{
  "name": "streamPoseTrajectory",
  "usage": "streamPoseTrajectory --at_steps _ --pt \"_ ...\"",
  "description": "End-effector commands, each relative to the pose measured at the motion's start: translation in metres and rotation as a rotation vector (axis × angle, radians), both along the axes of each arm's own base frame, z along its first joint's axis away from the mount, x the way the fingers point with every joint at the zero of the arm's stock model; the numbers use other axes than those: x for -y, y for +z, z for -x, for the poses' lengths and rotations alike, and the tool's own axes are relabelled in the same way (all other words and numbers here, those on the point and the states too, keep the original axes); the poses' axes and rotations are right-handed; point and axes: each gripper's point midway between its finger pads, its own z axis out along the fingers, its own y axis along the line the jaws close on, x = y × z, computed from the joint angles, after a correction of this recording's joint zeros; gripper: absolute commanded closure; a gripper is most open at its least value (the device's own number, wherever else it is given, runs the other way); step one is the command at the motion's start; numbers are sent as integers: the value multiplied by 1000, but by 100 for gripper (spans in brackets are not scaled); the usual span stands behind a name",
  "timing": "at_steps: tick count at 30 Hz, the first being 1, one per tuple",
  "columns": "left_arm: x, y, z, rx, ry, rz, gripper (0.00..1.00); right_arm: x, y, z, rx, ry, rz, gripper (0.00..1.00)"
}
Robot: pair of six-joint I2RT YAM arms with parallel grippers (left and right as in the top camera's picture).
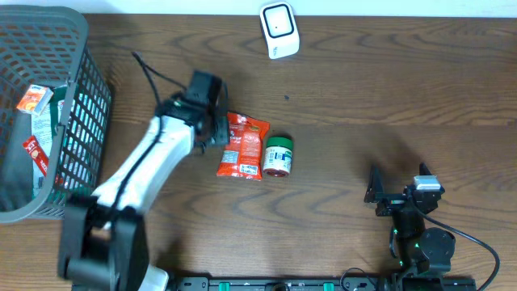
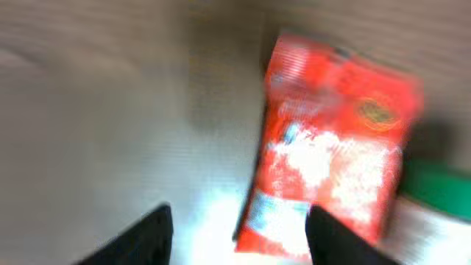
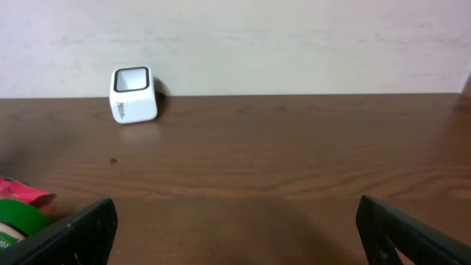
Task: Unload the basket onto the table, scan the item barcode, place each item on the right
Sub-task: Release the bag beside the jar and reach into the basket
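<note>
A red snack packet (image 1: 242, 145) lies flat on the wooden table. Against its right side lies a small jar with a green lid (image 1: 278, 155). My left gripper (image 1: 216, 126) hovers at the packet's upper left edge. In the blurred left wrist view its dark fingers (image 2: 147, 237) stand apart, with the red packet (image 2: 331, 147) below them reaching under the right one. My left gripper (image 2: 239, 224) is open and grips nothing. The white barcode scanner (image 1: 279, 31) stands at the table's far edge, also in the right wrist view (image 3: 133, 93). My right gripper (image 3: 235, 221) rests open at the front right (image 1: 378, 192).
A grey plastic basket (image 1: 81, 121) at the far left holds small red packets (image 1: 34, 99). A black cable (image 1: 153, 73) trails from the left arm. The green jar (image 3: 18, 217) shows at the left edge of the right wrist view.
</note>
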Motion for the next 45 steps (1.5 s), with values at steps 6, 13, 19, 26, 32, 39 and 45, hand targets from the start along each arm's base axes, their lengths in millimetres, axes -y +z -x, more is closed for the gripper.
streamPoseTrajectory --at_steps 6,13,19,26,32,39,45 --pt "-80 182 -24 307 179 -85 34 3 -1 0 -5 -11 1 1" --pt "-204 237 -13 408 509 -131 34 3 -1 0 -4 -11 1 1" --pt "-302 214 17 330 777 -178 34 3 -1 0 -4 -11 1 1" --pt "-383 147 50 140 1015 -164 24 3 -1 0 -4 -11 1 1" --pt "-404 76 52 -43 1044 -79 25 3 -1 0 -4 -12 1 1" --pt "-407 13 49 -208 1006 -52 32 3 -1 0 -5 -11 1 1" --pt "-406 -23 51 -298 995 -31 33 3 -1 0 -5 -12 1 1"
